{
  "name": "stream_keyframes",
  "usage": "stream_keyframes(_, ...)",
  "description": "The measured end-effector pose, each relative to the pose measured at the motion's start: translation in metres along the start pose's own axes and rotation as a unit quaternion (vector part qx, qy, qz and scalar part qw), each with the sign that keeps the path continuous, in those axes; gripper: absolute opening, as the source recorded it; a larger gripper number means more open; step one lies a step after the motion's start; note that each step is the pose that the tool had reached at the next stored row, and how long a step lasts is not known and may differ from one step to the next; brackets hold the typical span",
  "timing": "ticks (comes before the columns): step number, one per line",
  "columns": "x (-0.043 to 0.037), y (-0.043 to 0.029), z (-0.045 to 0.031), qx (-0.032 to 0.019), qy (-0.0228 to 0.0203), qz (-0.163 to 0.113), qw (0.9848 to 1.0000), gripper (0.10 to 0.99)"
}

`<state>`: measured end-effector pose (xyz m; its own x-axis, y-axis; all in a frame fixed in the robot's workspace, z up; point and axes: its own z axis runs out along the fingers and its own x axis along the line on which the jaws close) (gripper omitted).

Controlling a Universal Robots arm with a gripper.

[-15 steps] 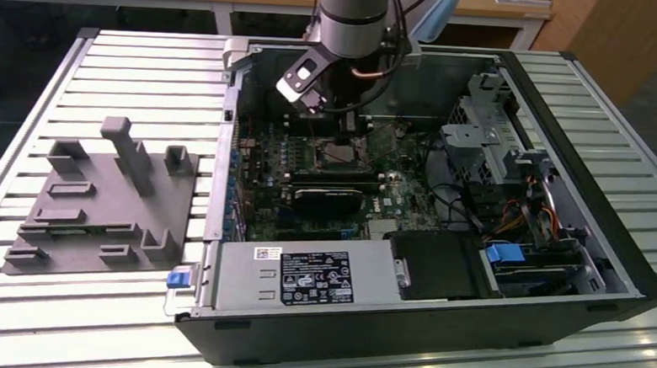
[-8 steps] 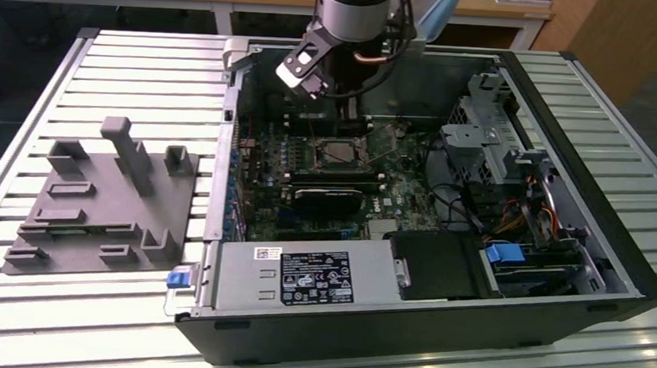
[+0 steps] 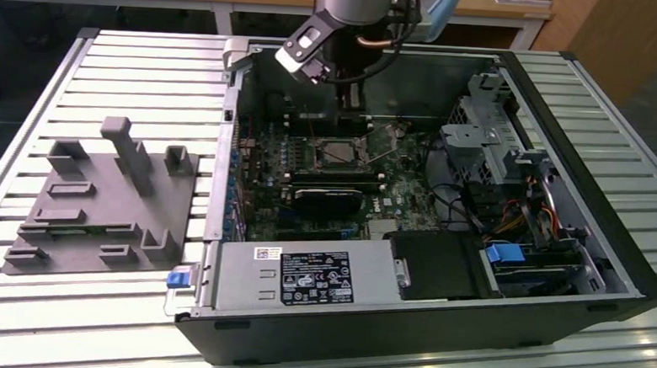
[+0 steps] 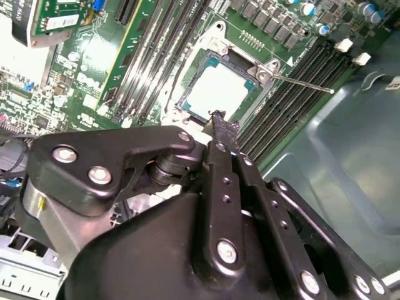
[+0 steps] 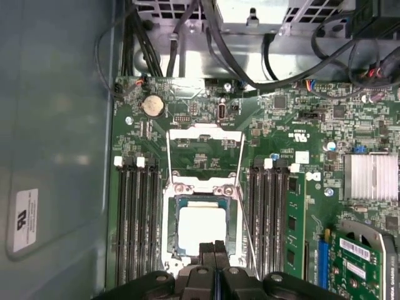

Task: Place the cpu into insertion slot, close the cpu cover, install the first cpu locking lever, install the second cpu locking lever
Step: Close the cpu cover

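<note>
Cpu (image 5: pixel 200 228) seated in slot (image 5: pixel 206 200), cover (image 5: pixel 205 152) open.
Gripper (image 5: pixel 214 249), pressed together and empty, hovers with cpu just beneath; lever (image 5: pixel 249 242) beside it unlatched.

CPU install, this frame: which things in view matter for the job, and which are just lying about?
In the job:
cpu, seated in the insertion slot
cpu cover, flipped open
locking lever, unlatched
tool, shut, tips at the cpu's edge

Just there:
memory slots
coin cell
finned heatsink
grey fixture beside the case
</note>
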<state>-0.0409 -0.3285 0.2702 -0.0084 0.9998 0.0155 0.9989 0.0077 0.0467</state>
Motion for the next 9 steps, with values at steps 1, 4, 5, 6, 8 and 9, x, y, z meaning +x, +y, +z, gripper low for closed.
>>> stream_keyframes(1,-0.0010,0.0000,0.0000,0.0000,0.0000,0.000,1.0000,0.110)
stream_keyframes(4,-0.0051,0.0000,-0.0001,0.0000,0.0000,0.000,1.0000,0.110)
stream_keyframes(5,-0.0062,-0.0001,-0.0001,0.0000,0.0000,0.000,1.0000,0.110)
stream_keyframes(6,-0.0066,0.0000,-0.0001,0.0000,0.0001,0.000,1.0000,0.110)
stream_keyframes(8,-0.0067,0.0021,0.0001,0.0001,0.0000,0.000,1.0000,0.110)
stream_keyframes(9,-0.0067,0.0037,0.0002,0.0001,0.0000,0.000,1.0000,0.110)
